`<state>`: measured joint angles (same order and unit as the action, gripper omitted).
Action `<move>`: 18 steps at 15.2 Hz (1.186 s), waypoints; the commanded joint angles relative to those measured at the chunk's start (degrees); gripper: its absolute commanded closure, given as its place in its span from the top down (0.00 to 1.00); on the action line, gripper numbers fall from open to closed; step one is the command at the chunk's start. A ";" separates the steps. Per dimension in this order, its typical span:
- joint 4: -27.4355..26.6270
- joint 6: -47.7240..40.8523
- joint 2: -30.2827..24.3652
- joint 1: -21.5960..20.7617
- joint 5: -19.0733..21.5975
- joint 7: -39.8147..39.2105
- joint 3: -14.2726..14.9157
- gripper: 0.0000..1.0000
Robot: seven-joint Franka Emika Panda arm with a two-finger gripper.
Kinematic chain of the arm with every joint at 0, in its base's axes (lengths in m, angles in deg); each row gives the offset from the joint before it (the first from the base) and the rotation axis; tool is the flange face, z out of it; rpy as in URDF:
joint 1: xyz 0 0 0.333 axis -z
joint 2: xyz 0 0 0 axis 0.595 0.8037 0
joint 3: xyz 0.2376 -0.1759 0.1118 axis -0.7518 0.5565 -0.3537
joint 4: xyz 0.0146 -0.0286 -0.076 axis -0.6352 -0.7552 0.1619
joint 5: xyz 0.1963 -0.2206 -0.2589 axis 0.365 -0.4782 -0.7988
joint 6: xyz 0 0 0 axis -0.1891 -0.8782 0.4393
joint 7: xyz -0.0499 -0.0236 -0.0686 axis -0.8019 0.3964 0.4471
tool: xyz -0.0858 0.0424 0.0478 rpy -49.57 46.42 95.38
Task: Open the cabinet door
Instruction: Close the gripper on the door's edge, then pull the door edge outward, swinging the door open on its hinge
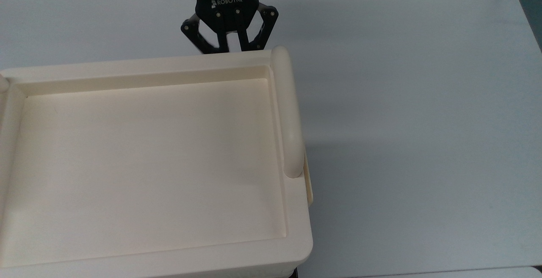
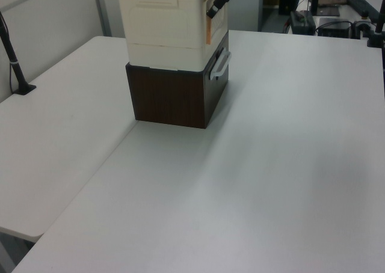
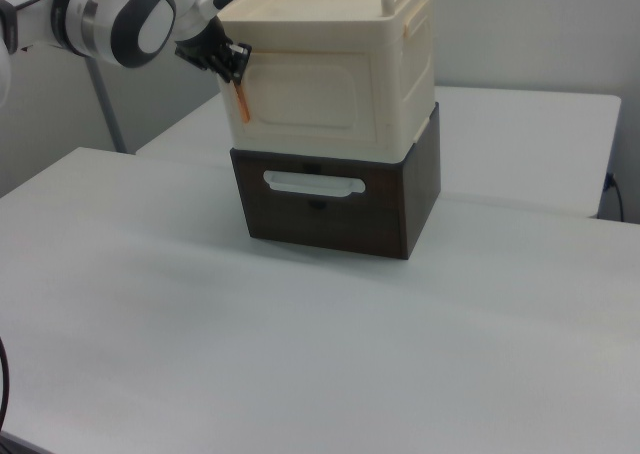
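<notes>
The cream cabinet stands on a dark brown drawer box [image 3: 330,199]. Its cabinet door [image 3: 310,99] is the framed front panel in the right view and looks flush with the cabinet body. A thin orange strip [image 3: 243,104] runs down the door's left edge in the right view. My black gripper [image 3: 233,62] sits right at the upper end of that strip, at the door's top corner. In the top view the gripper [image 1: 228,48] dips behind the far rim of the recessed cabinet top [image 1: 148,159]. The left view shows the gripper [image 2: 213,11] beside the door face [image 2: 219,29].
A thick rounded bar handle [image 1: 288,112] lies along the top view's right side of the cabinet top. The brown box has a white drawer handle [image 3: 313,184]. The white table [image 1: 423,121] stretches wide around the cabinet. A black post [image 2: 15,56] stands at the left view's left.
</notes>
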<state>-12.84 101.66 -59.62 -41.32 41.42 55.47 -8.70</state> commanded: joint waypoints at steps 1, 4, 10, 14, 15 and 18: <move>-3.17 -7.47 -3.68 2.34 -1.59 -2.53 0.23 0.03; -3.26 -11.70 -4.39 3.57 -1.59 -3.50 0.23 0.03; -4.40 -18.47 -5.53 7.52 -2.47 -4.98 0.23 0.04; -6.16 -22.42 -8.78 11.30 -2.47 -7.71 0.67 0.27; -6.07 -23.83 -9.48 12.01 -2.56 -7.72 1.02 0.57; -5.98 -25.68 -10.54 14.55 -2.82 -9.81 2.51 0.80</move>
<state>-16.80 74.83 -69.64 -29.93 40.79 49.19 -8.10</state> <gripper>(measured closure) 0.665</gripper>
